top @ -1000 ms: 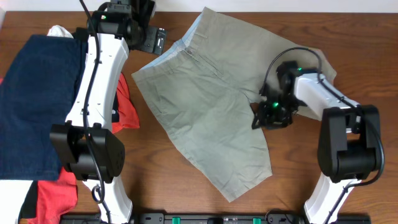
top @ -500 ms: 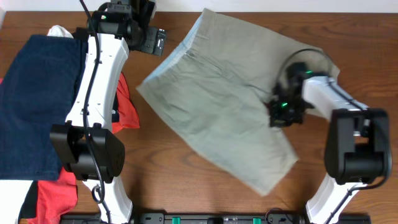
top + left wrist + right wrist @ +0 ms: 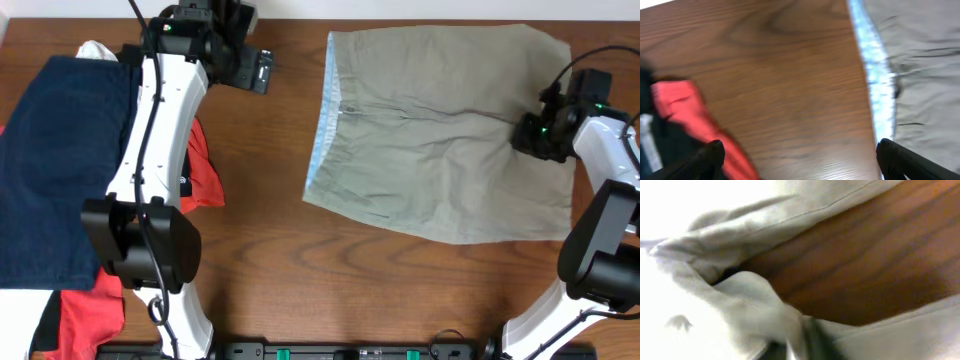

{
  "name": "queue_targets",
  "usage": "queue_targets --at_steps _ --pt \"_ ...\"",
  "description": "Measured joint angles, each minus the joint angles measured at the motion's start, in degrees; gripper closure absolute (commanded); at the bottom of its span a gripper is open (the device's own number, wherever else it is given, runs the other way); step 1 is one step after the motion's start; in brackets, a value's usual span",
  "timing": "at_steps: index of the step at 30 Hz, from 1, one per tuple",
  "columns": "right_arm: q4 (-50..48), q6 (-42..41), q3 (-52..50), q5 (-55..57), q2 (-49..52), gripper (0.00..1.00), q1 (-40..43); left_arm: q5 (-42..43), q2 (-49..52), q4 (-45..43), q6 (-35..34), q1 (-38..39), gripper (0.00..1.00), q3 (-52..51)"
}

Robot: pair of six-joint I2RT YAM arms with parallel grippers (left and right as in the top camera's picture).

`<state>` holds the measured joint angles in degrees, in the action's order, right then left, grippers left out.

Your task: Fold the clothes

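The khaki-beige shorts (image 3: pixel 440 130) lie spread on the table's right half, the pale blue waistband (image 3: pixel 322 130) on the left side, legs to the right. My right gripper (image 3: pixel 535 138) is shut on the shorts' right edge; in the right wrist view bunched khaki cloth (image 3: pixel 765 315) fills the space at the jaws. My left gripper (image 3: pixel 255 72) is open and empty over bare wood at the back, left of the waistband. The left wrist view shows its two black fingertips (image 3: pixel 800 159) wide apart, with the blue waistband (image 3: pixel 879 85) at the right.
A navy blue garment (image 3: pixel 55 160) lies at the left edge, with orange-red cloth (image 3: pixel 205 170) and black cloth beside and below it. The orange-red cloth also shows in the left wrist view (image 3: pixel 690 115). Bare wood (image 3: pixel 270 260) lies between the shorts and that pile.
My right gripper has pulled the shorts to the right and back. They have turned from a diagonal lie to a flat one, waistband left. The left arm has barely moved.
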<state>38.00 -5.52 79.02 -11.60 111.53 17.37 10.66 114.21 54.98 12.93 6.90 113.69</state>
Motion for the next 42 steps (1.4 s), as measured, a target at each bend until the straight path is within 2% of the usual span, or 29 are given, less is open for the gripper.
queue_targets --at_steps 1,2,3,10,16,19,30,42 --pt "-0.11 0.11 0.11 -0.13 0.00 0.14 0.09 1.70 0.46 -0.37 0.74 0.35 0.02 0.00" --pt "0.26 0.07 0.24 -0.26 0.00 0.04 0.09 3.41 1.09 -1.07 1.51 0.85 0.02 0.00" --pt "0.81 0.07 0.46 -0.48 0.00 0.01 0.09 5.16 2.12 -2.08 2.49 1.70 0.02 0.00" --pt "5.03 0.09 2.14 -2.86 -0.07 0.01 0.09 9.42 13.42 -14.47 8.26 11.32 0.02 0.00" --pt "7.63 0.31 2.47 -3.41 -0.07 0.01 0.09 2.75 20.39 -18.03 9.84 19.26 0.02 -0.15" --pt "7.82 0.37 2.47 -3.41 -0.07 0.01 0.09 -0.90 21.73 -18.29 10.05 20.70 0.02 -0.20" --pt "8.98 0.39 2.47 -3.41 -0.07 0.01 0.09 -10.32 24.28 -17.18 7.23 17.86 0.02 -0.20" --pt "9.09 0.55 2.47 -3.34 -0.07 0.01 -0.26 -10.64 23.78 -3.52 -0.42 9.29 0.02 0.57"
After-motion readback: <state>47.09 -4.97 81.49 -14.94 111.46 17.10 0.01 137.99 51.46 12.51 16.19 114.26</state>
